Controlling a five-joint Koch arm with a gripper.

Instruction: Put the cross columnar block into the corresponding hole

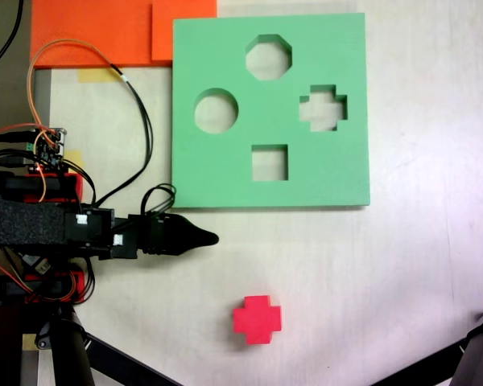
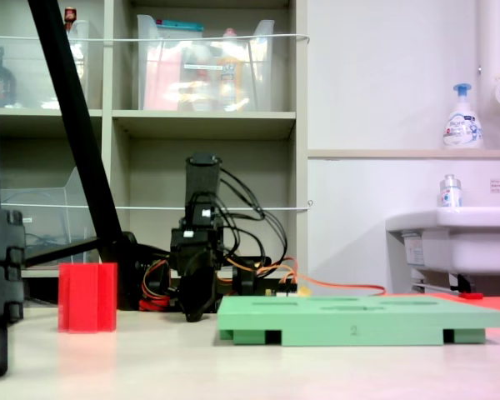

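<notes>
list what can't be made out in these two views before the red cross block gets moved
- Claw: open or shut unclear; in the first exterior view it is one dark pointed shape, in the second exterior view it faces the camera end-on and dark.
- Plus-shaped hole: second exterior view sees the green board edge-on, so cutout shapes are unreadable.
- Red cross block: its plus outline is hidden side-on in the second exterior view.

We read a small "2" on the front edge of the green board (image 2: 354, 330) in the second exterior view, blue print on the soap bottle (image 2: 462, 122) too small for us to read, no other legible text.
</notes>
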